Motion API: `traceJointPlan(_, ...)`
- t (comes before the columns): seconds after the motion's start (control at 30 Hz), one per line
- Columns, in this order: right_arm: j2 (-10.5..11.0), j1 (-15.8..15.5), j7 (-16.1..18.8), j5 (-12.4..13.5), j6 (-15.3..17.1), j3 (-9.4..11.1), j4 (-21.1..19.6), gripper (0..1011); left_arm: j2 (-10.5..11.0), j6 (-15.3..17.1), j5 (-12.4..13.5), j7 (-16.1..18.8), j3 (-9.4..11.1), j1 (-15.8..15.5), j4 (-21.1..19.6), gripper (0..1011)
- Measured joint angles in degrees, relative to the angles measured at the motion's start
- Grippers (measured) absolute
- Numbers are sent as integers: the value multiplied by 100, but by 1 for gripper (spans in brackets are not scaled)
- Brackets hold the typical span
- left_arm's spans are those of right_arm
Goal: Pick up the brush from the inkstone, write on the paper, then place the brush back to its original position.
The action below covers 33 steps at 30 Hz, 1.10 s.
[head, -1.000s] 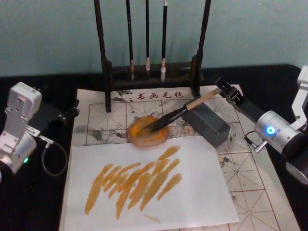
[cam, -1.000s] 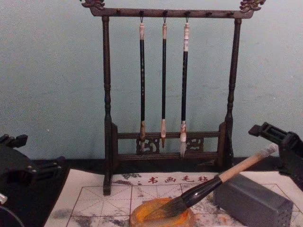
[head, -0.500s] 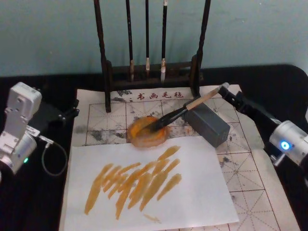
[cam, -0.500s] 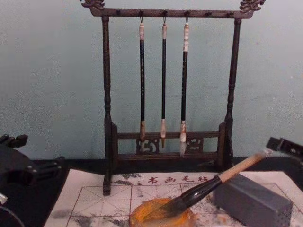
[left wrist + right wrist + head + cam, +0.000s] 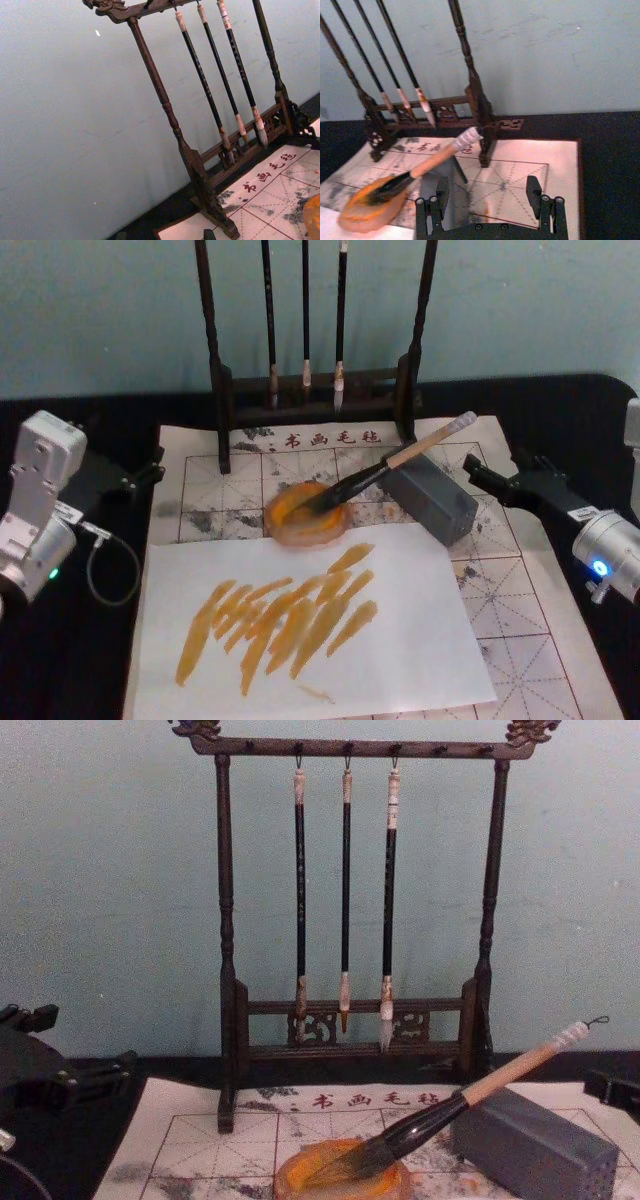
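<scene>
Head view: the brush [image 5: 392,463] is lying with bristles in the inkstone [image 5: 306,513], handle propped on the grey block [image 5: 432,497]; my right gripper [image 5: 492,480] is sitting beside it, open and empty. The paper [image 5: 520,590] is lying underneath. My left gripper [image 5: 140,477] is resting parked at the table's left; I cannot tell its opening.
Right wrist view: my 2 fingers [image 5: 534,189] are standing apart, holding nothing.
Chest view: the brush [image 5: 470,1095] is leaning untouched.

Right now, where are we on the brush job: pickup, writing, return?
Looks finished. Orange strokes cover the white sheet over the paper. The brush lies with bristles in the inkstone, handle propped on the grey block. Right gripper is open, clear of the handle; left gripper is parked. Nothing visibly left.
</scene>
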Motion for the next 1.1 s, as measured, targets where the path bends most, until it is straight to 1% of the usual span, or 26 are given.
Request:
traceJointPlan(0.07, -37, 0, -98, -90, -18, 11, 40, 1000, 0, 0, 0, 0, 0, 0, 0, 1001)
traceJointPlan(0.3, -142, 0, -223, -232, -52, 91, 135, 1000, 0, 0, 0, 0, 0, 0, 0, 1001)
traceJointPlan(1.1, -131, 3, -226, -235, -54, 80, 133, 1000, 0, 0, 0, 0, 0, 0, 0, 1001)
